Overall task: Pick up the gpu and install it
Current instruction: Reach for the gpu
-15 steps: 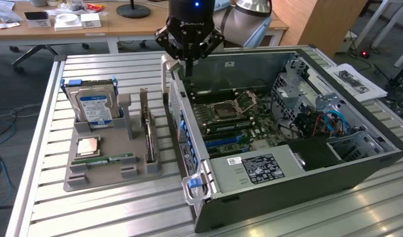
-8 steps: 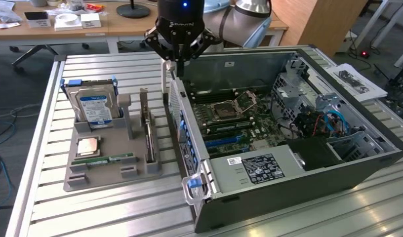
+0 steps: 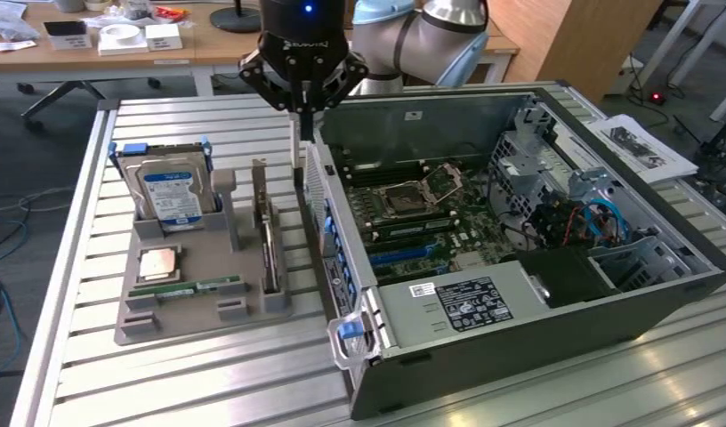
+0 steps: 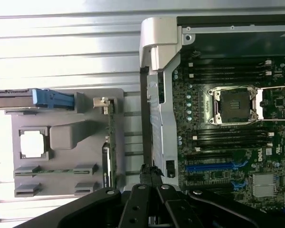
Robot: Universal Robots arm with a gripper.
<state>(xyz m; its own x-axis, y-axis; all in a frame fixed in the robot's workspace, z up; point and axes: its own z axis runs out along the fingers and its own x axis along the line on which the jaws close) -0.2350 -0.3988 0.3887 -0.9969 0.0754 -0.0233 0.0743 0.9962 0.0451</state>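
The pincer [image 3: 298, 158] is seen closed, its fingers pressed together with nothing held between them. It is hung over the edge of the open computer case [image 3: 518, 342], at the side wall nearest the grey holder.

The gpu [image 3: 268, 238] is stood on edge in a slot along the side of the holder nearest the case. It is untouched, near the pincer but lower and apart from it. On the same holder, towards the worktop's edge at the exterior view's left, a hard drive [image 3: 173, 197] is propped upright. A processor chip [image 3: 159, 264] is laid flat and a memory stick [image 3: 199, 287] stands on its long edge in slots. Inside the case the motherboard [image 3: 423, 213] is exposed.

The pick-up is judged to be the step in hand, with no grasp begun.

- **Opening and alignment:** the fingers would best be opened while clear of the card. They should then be centred over its top edge and turned so that they close across its thin dimension.
- **Grip:** bare board should be gripped rather than components.
- **Lift:** the card should be lifted straight out of the slot, so that it is not levered against the holder.
- **Clearance:** the case wall just beside the card should be kept clear throughout.
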